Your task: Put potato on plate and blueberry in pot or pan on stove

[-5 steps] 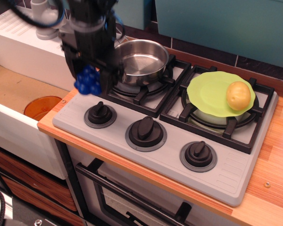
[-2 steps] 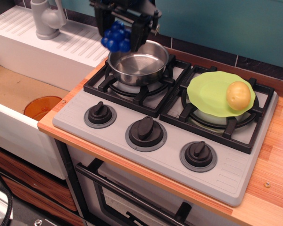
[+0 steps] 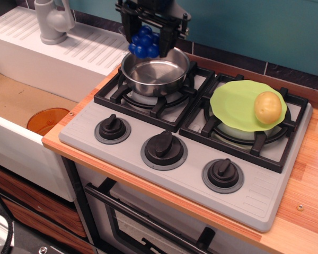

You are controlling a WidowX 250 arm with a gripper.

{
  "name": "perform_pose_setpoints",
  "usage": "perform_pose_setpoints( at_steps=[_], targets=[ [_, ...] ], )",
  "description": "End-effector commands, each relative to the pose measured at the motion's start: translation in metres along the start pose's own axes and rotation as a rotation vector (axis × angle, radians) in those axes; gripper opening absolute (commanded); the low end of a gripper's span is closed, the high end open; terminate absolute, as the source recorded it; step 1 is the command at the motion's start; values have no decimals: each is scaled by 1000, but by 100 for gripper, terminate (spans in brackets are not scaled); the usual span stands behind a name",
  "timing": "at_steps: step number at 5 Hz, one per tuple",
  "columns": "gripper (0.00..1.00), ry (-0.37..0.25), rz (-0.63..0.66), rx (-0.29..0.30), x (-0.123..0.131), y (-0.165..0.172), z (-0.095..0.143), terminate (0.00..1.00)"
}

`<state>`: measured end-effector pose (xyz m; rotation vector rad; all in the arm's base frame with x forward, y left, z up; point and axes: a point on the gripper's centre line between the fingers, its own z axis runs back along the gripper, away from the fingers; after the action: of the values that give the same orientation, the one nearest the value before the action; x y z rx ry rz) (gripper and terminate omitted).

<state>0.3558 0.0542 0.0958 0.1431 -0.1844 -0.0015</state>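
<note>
My gripper [image 3: 146, 38] is shut on the deep-blue blueberry [image 3: 145, 43] and holds it just above the far rim of the shiny steel pot [image 3: 155, 70], which stands on the left burner of the grey stove [image 3: 191, 159]. The yellow-tan potato [image 3: 268, 107] lies on the right part of the lime-green plate [image 3: 237, 106], which rests on the right burner. The pot looks empty inside.
An orange round dish [image 3: 47, 120] lies in the sink at the left. A grey tap [image 3: 52, 21] stands on the white drainboard at the back left. Three dark knobs [image 3: 164, 147] line the stove's front. Wooden counter [image 3: 307, 201] runs along the right.
My gripper has carried the blueberry up and to the right, from just left of the pot to above the pot's far rim. The potato and plate have not moved.
</note>
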Motion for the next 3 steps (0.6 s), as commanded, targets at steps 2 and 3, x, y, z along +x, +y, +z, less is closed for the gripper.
perform_pose_setpoints(
  at_steps=[2,3],
  targets=[
    [100,-68,18,5,5,-19,5,0],
    [100,-56,25,15,-1,-28,15,0]
  ],
)
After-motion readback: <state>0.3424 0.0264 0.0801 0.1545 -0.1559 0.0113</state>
